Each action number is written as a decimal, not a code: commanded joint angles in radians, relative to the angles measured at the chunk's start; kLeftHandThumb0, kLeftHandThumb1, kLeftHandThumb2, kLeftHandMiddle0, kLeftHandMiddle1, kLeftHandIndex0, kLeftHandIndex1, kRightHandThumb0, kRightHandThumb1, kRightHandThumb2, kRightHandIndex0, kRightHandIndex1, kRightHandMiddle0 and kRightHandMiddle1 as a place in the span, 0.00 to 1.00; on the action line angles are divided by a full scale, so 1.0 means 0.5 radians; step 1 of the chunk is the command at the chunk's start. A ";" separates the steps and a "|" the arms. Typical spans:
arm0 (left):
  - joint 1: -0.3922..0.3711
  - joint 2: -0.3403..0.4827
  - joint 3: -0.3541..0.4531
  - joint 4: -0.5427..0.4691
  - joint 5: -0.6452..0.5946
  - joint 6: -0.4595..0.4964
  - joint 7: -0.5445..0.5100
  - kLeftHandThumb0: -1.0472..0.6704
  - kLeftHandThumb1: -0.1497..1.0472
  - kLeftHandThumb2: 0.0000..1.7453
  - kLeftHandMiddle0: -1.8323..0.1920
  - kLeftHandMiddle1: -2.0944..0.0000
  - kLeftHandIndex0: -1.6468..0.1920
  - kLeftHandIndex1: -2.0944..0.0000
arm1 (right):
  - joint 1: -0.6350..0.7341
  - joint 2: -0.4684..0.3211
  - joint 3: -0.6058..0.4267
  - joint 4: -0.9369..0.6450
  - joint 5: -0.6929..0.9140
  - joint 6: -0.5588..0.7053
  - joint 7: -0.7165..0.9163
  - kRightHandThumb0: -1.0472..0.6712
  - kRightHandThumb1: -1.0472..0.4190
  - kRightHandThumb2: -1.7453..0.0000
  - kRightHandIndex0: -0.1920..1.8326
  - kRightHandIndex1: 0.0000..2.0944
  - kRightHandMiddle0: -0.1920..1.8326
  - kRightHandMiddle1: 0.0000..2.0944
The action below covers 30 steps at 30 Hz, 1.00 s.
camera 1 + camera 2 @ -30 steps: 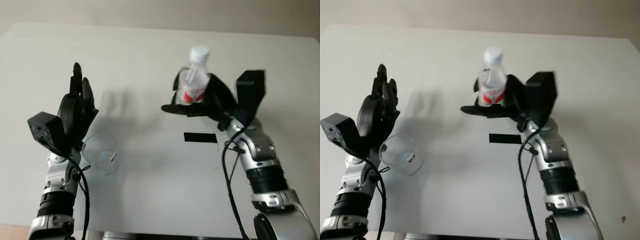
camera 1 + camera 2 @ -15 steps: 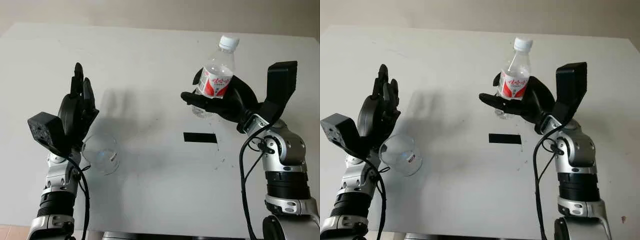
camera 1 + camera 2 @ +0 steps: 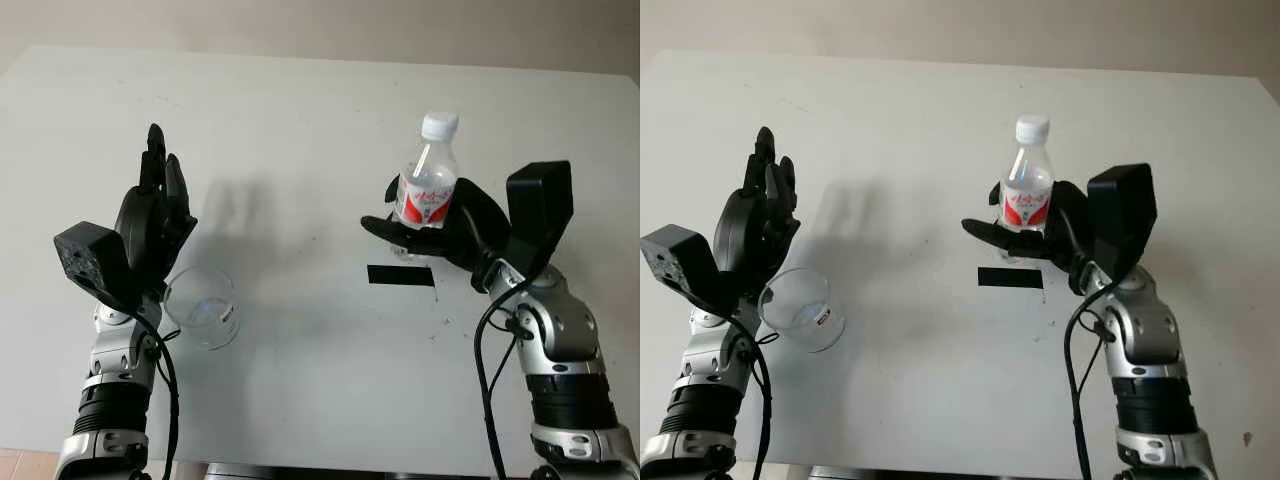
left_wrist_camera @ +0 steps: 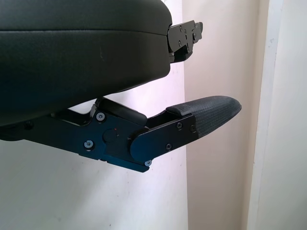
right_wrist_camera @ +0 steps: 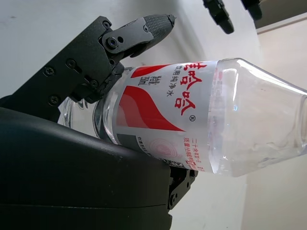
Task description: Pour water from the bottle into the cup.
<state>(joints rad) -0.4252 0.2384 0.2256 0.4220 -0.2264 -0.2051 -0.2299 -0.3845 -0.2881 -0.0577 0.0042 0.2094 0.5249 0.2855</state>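
A: Where is the bottle [image 3: 427,185]?

B: Over the right side of the desk [image 3: 300,120], upright, with its white cap [image 3: 439,125] on. The right hand [image 3: 440,225] has it, fingers [image 5: 139,28] wrapped around the lower part at the red and white label [image 5: 163,108]. I cannot tell whether its base touches the desk or hangs just above, because the hand covers it.

A: Any water in it?

B: The right wrist view shows clear plastic with glints, but the level is hard to make out. The bottle's neck runs off the edge of that picture, and the black shell of the hand hides the far side of the label.

A: And the cup [image 3: 203,307]?

B: A clear cup on the left side of the desk, well apart from the bottle. It leans toward the camera, or seems to; its mouth faces up and toward us. A small label sits on its wall. The left arm stands just beside it and covers part of its left rim.

A: The left hand [image 3: 155,215]?

B: Raised above the desk beside the cup, open, holding nothing, fingers pointing away from the robot. Its palm side faces right, toward the bottle, so the hand shows edge-on from the head.

A: Anything else?

B: A black strip [image 3: 400,275] lies flat on the desk just in front of the right hand. What it is, I cannot tell.
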 commanded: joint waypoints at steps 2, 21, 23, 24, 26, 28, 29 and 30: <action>0.028 0.006 0.018 -0.024 -0.007 -0.004 -0.004 0.18 1.00 0.44 1.00 1.00 1.00 1.00 | 0.046 0.024 -0.010 -0.073 0.003 -0.017 -0.013 0.34 0.00 0.78 0.75 1.00 0.52 1.00; 0.020 0.023 0.039 -0.005 -0.001 -0.021 -0.036 0.18 1.00 0.43 1.00 1.00 1.00 1.00 | 0.249 0.138 0.066 0.168 -0.152 -0.509 -0.030 0.33 0.00 0.77 0.68 1.00 0.48 1.00; 0.018 0.025 0.043 0.003 -0.004 -0.025 -0.042 0.18 1.00 0.42 1.00 1.00 1.00 1.00 | 0.257 0.151 0.079 0.238 -0.195 -0.598 -0.049 0.32 0.00 0.77 0.66 1.00 0.47 1.00; 0.017 0.026 0.044 0.006 -0.004 -0.029 -0.046 0.18 1.00 0.42 1.00 1.00 1.00 1.00 | 0.258 0.154 0.084 0.275 -0.210 -0.644 -0.047 0.31 0.00 0.78 0.65 1.00 0.47 1.00; 0.017 0.030 0.045 0.010 0.000 -0.039 -0.053 0.18 1.00 0.42 1.00 1.00 1.00 1.00 | 0.259 0.154 0.094 0.338 -0.233 -0.725 -0.031 0.31 0.00 0.78 0.64 1.00 0.45 1.00; 0.018 0.030 0.046 0.005 0.001 -0.034 -0.051 0.18 1.00 0.42 1.00 1.00 1.00 1.00 | 0.259 0.154 0.099 0.396 -0.241 -0.790 -0.009 0.31 0.00 0.79 0.61 1.00 0.42 1.00; 0.017 0.029 0.048 0.004 -0.001 -0.033 -0.049 0.18 1.00 0.42 1.00 1.00 1.00 1.00 | 0.259 0.151 0.105 0.422 -0.250 -0.817 0.000 0.30 0.00 0.79 0.59 1.00 0.39 1.00; 0.017 0.027 0.049 0.004 -0.003 -0.033 -0.048 0.18 1.00 0.42 1.00 1.00 1.00 1.00 | 0.258 0.149 0.107 0.441 -0.257 -0.837 0.008 0.30 0.00 0.80 0.56 1.00 0.35 1.00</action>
<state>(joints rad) -0.4253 0.2450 0.2459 0.4254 -0.2273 -0.2133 -0.2517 -0.2850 -0.2125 -0.0142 0.1851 0.0897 0.1055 0.2812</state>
